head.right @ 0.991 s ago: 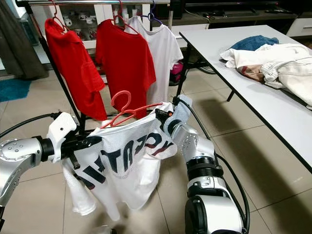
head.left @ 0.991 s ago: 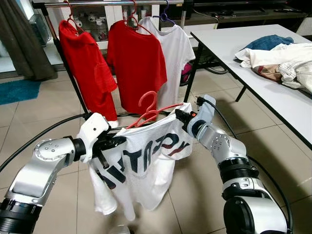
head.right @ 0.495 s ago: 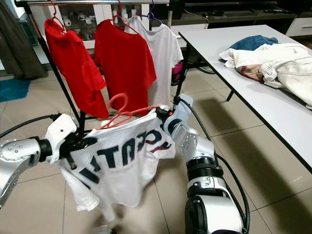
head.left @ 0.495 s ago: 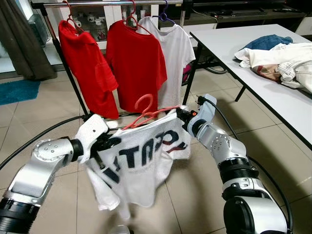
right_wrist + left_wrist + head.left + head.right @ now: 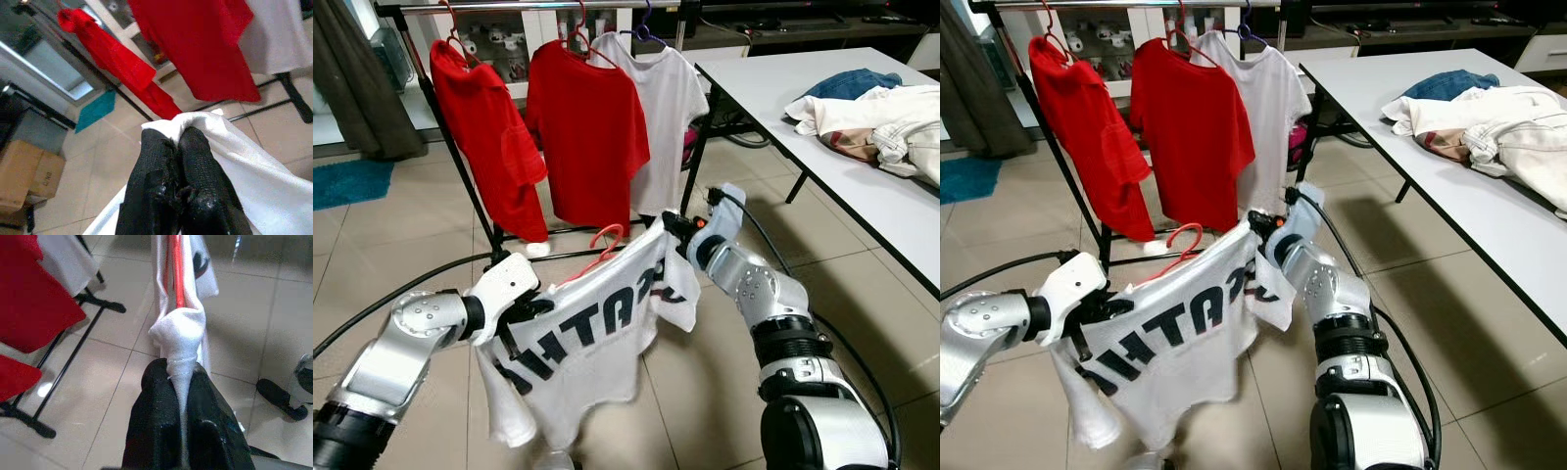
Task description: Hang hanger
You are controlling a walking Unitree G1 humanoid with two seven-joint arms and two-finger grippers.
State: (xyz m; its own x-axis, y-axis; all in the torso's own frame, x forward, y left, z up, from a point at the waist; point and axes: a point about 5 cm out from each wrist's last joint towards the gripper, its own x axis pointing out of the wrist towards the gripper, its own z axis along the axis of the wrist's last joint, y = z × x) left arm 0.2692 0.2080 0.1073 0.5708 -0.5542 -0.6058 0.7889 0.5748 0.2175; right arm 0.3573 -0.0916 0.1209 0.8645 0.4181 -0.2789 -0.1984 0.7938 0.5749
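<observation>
Both grippers are closed on the white shirt (image 5: 592,333), which hangs stretched between them on a red hanger (image 5: 597,253). The left gripper (image 5: 180,382) pinches one shoulder of the shirt: in the left wrist view its two black fingers (image 5: 156,411) are pressed together with a bunched fold of white cloth squeezed in the narrow gap, and the red bar of the hanger runs on inside the cloth beyond the tips. The right gripper (image 5: 177,142) is shut tight on the other shoulder, its fingers (image 5: 198,161) touching each other with white cloth wrapped over the tips.

The hanger's hook pokes up from the shirt's neck, tilted, below and in front of the rack (image 5: 445,117); it is not on the rail. Most of the hanger is hidden inside the shirt. The dark lettering on the shirt reads mirrored and is crumpled, so the word cannot be made out. The shirt's lower hem is blurred.

On the rail hang two red shirts (image 5: 587,137) and a white shirt behind (image 5: 671,108), each on its own hanger. The rack stands on a pale tiled floor (image 5: 862,313). To the robot's right is a white table (image 5: 783,108) with a heap of clothes (image 5: 871,113), cut off at the edge. A black cable (image 5: 391,299) loops over the floor on the left, and a teal rug (image 5: 352,181) lies near a dark curtain (image 5: 362,88).
</observation>
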